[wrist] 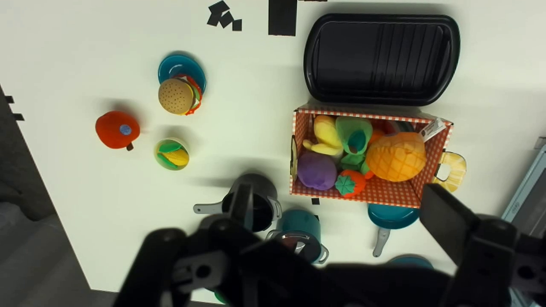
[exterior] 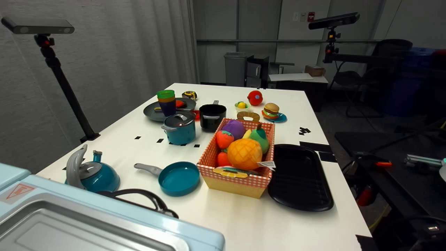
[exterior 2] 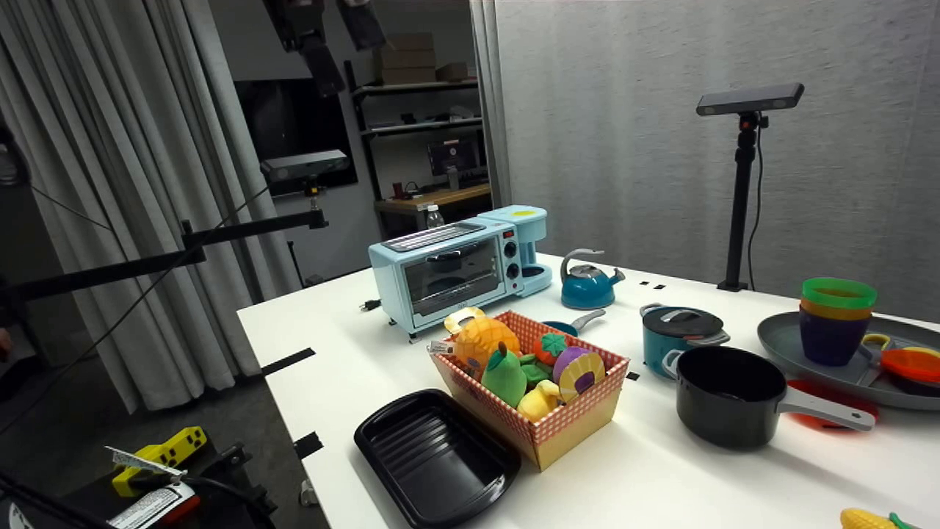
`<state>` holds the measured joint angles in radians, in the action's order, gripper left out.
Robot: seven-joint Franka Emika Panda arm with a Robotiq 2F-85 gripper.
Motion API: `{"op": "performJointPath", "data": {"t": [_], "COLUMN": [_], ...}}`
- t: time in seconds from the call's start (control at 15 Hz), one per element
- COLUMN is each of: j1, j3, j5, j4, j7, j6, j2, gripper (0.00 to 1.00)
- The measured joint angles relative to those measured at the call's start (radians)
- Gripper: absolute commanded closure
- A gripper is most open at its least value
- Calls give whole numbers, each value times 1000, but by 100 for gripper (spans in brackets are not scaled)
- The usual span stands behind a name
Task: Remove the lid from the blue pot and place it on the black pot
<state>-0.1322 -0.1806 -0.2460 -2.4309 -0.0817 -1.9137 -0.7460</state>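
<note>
As lid [exterior: 179,120] caps blue pot [exterior: 181,134], triangle label [exterior: 20,192], tag [wrist: 433,129] — unreadable

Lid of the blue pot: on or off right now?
On. In both exterior views the dark lid sits across the mouth of the blue pot; the black pot nearby stands uncovered, its inside showing.

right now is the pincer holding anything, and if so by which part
Nothing is held: the pincer is wide open, and the lid sits on the blue pot.
</note>
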Motion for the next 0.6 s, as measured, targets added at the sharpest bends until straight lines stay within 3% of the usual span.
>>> {"op": "performJointPath", "data": {"t": [0.6], "j1": [-21], "j3": [17], "j5": [-22], "j4": [-1], "j7": [13], "j6": [-5], "j2": [0], "gripper": [0]}}
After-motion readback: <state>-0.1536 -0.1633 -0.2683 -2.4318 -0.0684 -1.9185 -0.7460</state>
